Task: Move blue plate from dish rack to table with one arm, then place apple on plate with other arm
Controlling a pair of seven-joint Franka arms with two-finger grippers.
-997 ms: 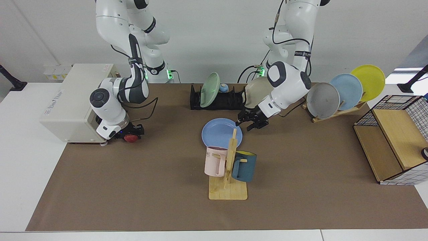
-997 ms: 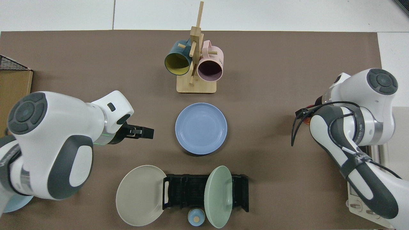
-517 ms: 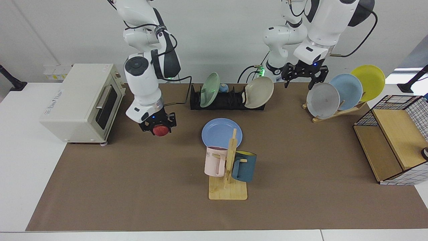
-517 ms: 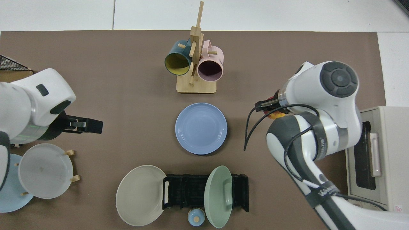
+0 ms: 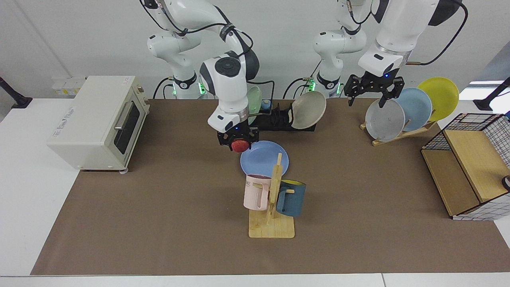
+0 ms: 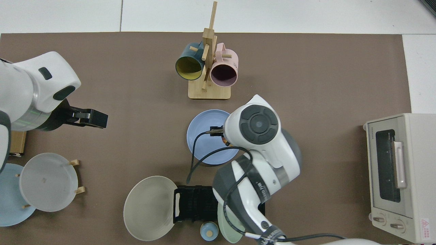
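Observation:
The blue plate (image 5: 266, 160) (image 6: 207, 137) lies flat on the brown mat of the table (image 5: 159, 223), in front of the black dish rack (image 5: 277, 119) (image 6: 196, 204). My right gripper (image 5: 239, 143) is shut on the red apple (image 5: 239, 147) and hangs just above the plate's rim on the oven side. In the top view the right arm's wrist covers the apple and one side of the plate. My left gripper (image 5: 372, 93) (image 6: 97, 118) is open and holds nothing; it hovers high over the bare mat, short of the grey plate (image 5: 384, 119), away from the blue plate.
A beige plate (image 5: 308, 109) and a green plate (image 5: 254, 99) lean in the dish rack. A mug tree (image 5: 273, 199) with two mugs stands just in front of the blue plate. A toaster oven (image 5: 95, 119), a wooden plate rack (image 5: 402, 133) and a wire-sided shelf (image 5: 466, 175) line the table's ends.
My right arm has carried the apple from beside the toaster oven across to the blue plate's rim. The left gripper has risen and moved toward the wooden rack.

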